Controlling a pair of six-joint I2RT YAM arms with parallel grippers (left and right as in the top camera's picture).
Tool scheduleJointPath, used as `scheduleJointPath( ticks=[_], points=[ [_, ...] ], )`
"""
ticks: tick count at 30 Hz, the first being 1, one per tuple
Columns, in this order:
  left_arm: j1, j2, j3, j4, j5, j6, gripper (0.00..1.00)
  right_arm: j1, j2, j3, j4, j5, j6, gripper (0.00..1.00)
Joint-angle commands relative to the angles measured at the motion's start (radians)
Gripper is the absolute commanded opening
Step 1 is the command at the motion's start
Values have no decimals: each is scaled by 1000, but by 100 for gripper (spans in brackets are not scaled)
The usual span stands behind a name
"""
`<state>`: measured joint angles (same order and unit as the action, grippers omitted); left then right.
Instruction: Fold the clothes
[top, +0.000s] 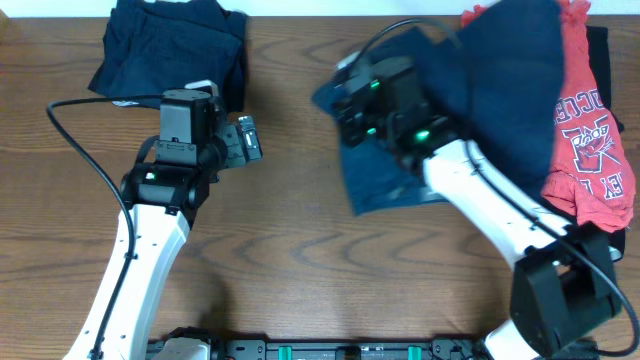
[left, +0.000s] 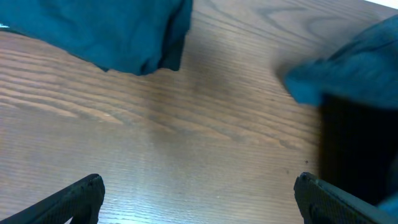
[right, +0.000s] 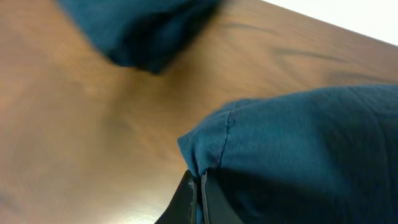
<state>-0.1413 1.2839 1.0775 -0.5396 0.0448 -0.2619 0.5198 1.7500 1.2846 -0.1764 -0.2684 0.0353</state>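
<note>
A blue garment (top: 385, 170) lies spread on the table at centre right, partly under my right arm. My right gripper (top: 345, 95) is shut on its corner; the wrist view shows the pinched blue cloth (right: 298, 137) between the fingers (right: 199, 180), lifted off the wood. A folded dark navy garment (top: 170, 45) lies at the back left; it also shows in the left wrist view (left: 106, 31). My left gripper (left: 199, 193) is open and empty over bare wood, right of that folded piece (top: 250, 140).
A pile of clothes sits at the back right: part of the blue garment on top and a red printed shirt (top: 590, 140) beside it. The wooden table (top: 300, 260) has bare room in the middle and front.
</note>
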Motion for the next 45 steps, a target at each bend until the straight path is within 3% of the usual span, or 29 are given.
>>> scheduleJointPath(
  ticks=[1, 7, 8, 10, 14, 17, 20, 29, 35, 45],
  points=[
    [24, -3, 15, -2, -13, 6, 99, 105, 11, 10, 31, -83, 39, 1],
    [37, 2, 15, -3, -13, 6, 99, 213, 14, 14, 53, 8, 39, 1],
    [37, 3, 15, -3, -13, 6, 99, 215, 14, 14, 53, 14, 39, 9],
    [37, 7, 15, -6, -12, 6, 99, 209, 13, 17, 51, 17, 40, 38],
    [36, 16, 15, -14, -12, 6, 99, 164, 3, 55, -19, 17, 39, 70],
    [36, 26, 15, -21, -12, 6, 99, 103, -24, 105, -117, 18, 38, 88],
    [36, 35, 15, -25, -12, 6, 99, 22, -54, 149, -206, 37, 35, 97],
    [36, 61, 15, -25, -12, 6, 98, -380, -77, 189, -429, 116, 38, 99],
    [36, 75, 15, -20, -12, 6, 99, -618, -16, 187, -467, 129, 27, 99],
    [35, 111, 15, 0, -11, 5, 99, -777, 217, 187, -376, 130, -18, 98]
  ],
)
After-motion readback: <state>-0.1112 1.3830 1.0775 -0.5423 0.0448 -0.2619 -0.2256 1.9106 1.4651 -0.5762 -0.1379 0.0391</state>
